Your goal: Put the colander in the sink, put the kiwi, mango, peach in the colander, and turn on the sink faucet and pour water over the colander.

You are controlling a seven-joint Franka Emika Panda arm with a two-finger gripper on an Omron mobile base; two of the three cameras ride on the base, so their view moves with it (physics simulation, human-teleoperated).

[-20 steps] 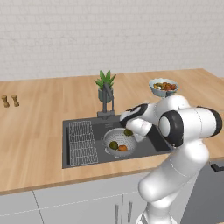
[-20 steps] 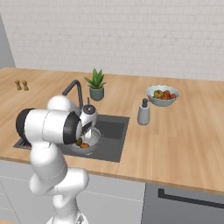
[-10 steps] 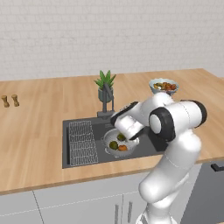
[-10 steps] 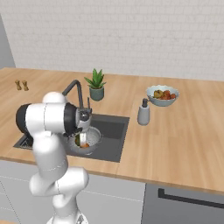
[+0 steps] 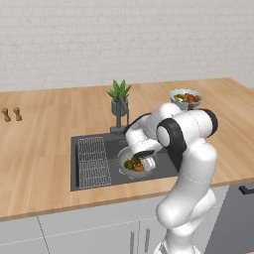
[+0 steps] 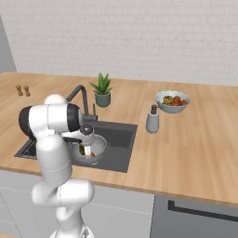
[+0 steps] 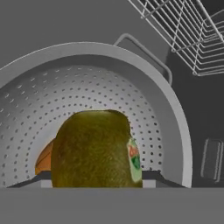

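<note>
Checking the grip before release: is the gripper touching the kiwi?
Touching. The hand view shows the kiwi wedged between the gripper fingertips, above the colander.

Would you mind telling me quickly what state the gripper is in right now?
Gripper: closed on a brownish-green fruit, likely the kiwi, held inside the colander in the sink.

A potted plant (image 6: 102,90) stands on the wooden counter (image 6: 195,139) toward its back edge. Further right, a pale blue fruit bowl (image 6: 172,101) sits near the back, with a grey soap dispenser (image 6: 152,120) just in front. Two small shakers (image 5: 11,114) stand at the counter's far left.
</note>
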